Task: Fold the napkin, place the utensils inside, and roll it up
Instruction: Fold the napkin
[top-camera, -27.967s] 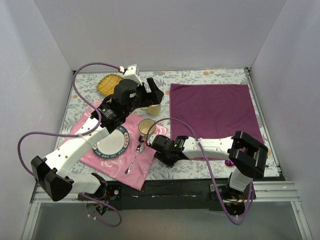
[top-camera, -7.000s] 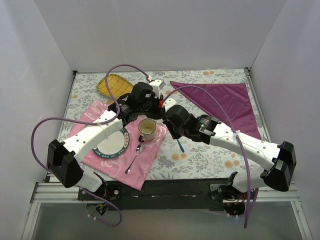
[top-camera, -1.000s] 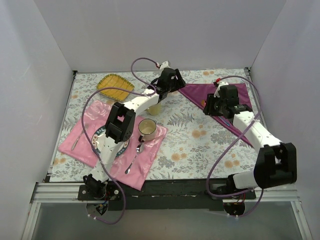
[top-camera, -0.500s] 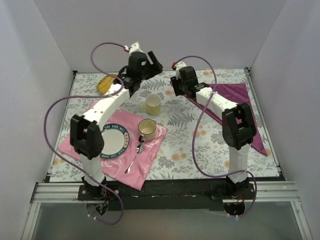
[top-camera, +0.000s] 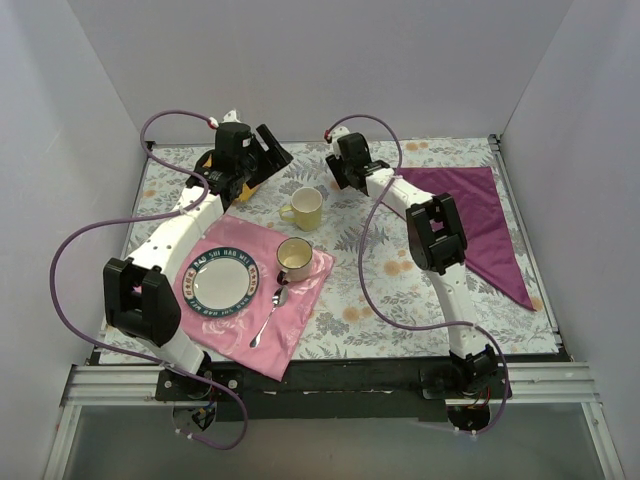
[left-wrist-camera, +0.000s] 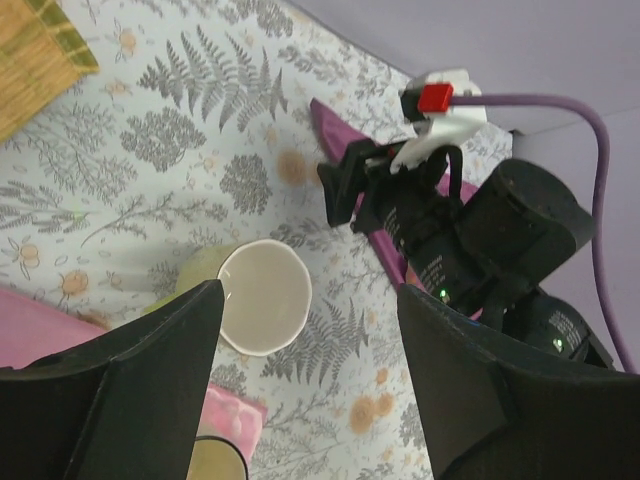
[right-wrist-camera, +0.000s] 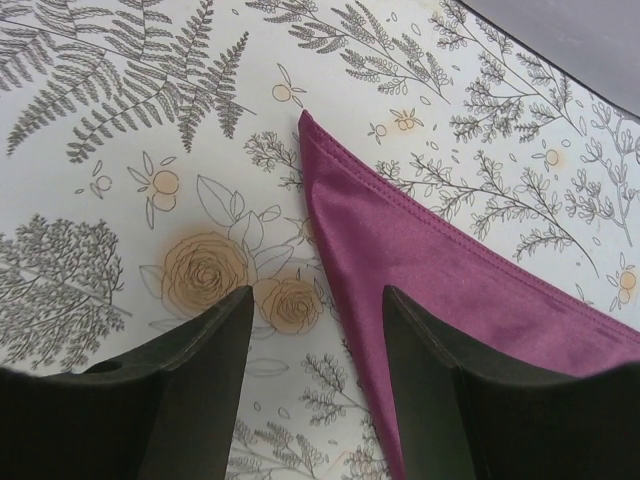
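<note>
So far we see the napkin (top-camera: 470, 215) folded into a triangle at the far right of the surface (top-camera: 330, 330), our left tool (left-wrist-camera: 310, 390) and right tool (right-wrist-camera: 315, 390) both released and empty, a spoon visible, rolling not yet done.

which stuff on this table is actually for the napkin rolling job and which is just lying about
For the job:
- napkin, folded into a triangle
- blue-handled utensil, not in view right now

Just lying about:
- pink placemat
- plate
- spoon
- beige cup
- yellow mug
- woven dish
</note>
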